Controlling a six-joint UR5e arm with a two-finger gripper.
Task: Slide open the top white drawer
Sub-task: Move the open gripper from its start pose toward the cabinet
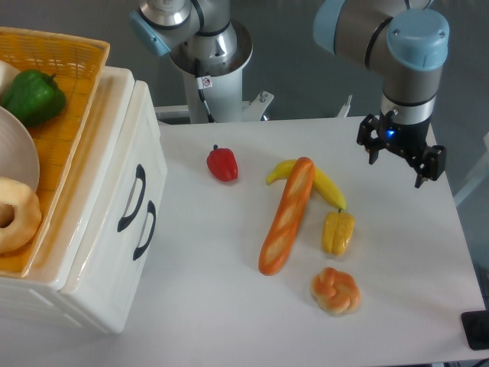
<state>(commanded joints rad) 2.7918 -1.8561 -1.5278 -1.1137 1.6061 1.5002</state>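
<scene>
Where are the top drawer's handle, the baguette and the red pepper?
Top drawer handle (131,198), camera view, middle of the black curve.
Baguette (286,216), camera view, mid-loaf.
Red pepper (222,165), camera view, centre of its body.

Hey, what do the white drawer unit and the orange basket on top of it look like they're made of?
The top white drawer looks like glossy moulded plastic: smooth, rounded edges, soft sheen. Its curved handle looks like black plastic too. The orange basket shows a fine woven mesh pattern, likely woven plastic or wicker; the view leaves that open.
</scene>
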